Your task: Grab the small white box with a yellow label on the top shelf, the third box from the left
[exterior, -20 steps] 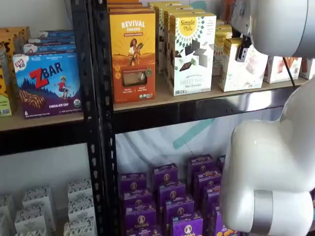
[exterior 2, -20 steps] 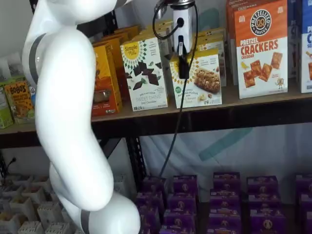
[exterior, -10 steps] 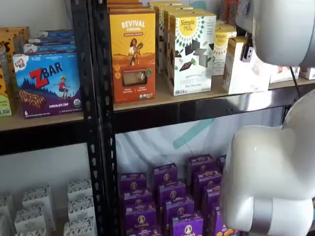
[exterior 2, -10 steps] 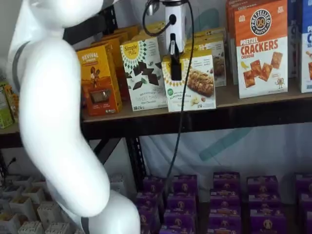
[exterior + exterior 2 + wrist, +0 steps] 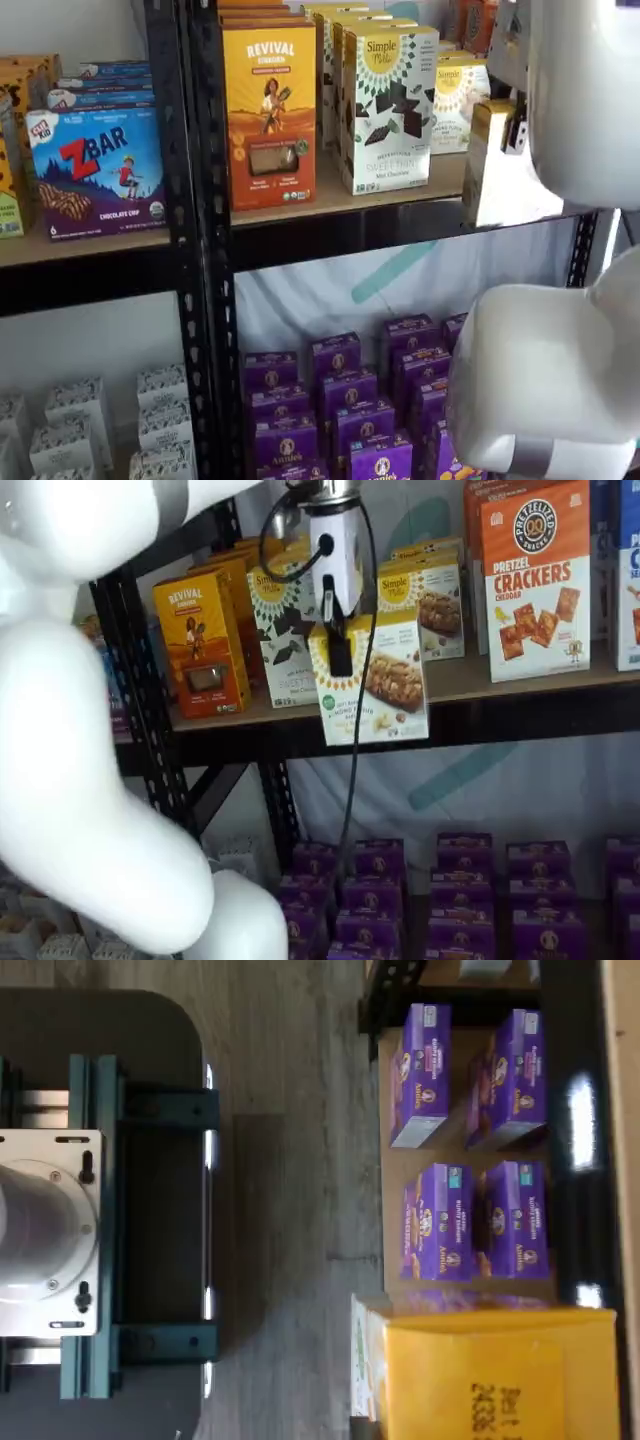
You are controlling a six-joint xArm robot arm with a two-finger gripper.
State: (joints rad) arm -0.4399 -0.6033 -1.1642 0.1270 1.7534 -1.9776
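Note:
My gripper (image 5: 341,658) is shut on the small white box (image 5: 376,683), a short carton with a yellow sunburst label and a small green round mark. One black finger lies on its front face. The box hangs in the air in front of the top shelf's (image 5: 505,676) black rail, off the board. In a shelf view the box (image 5: 497,185) shows at an angle, with a black finger (image 5: 517,132) at its upper edge. In the wrist view its yellow top flap (image 5: 495,1380) fills a corner.
On the top shelf stand a tall white carton with dark squares (image 5: 283,630), an orange Revival box (image 5: 200,645), another small white box (image 5: 425,592) and a pretzel cracker box (image 5: 535,580). Purple boxes (image 5: 450,890) fill the lower shelf. My white arm (image 5: 90,730) stands in front.
The gripper has drawn the small white box off the shelf board, out toward the cameras and a little lower. The same kind of box behind it now shows.

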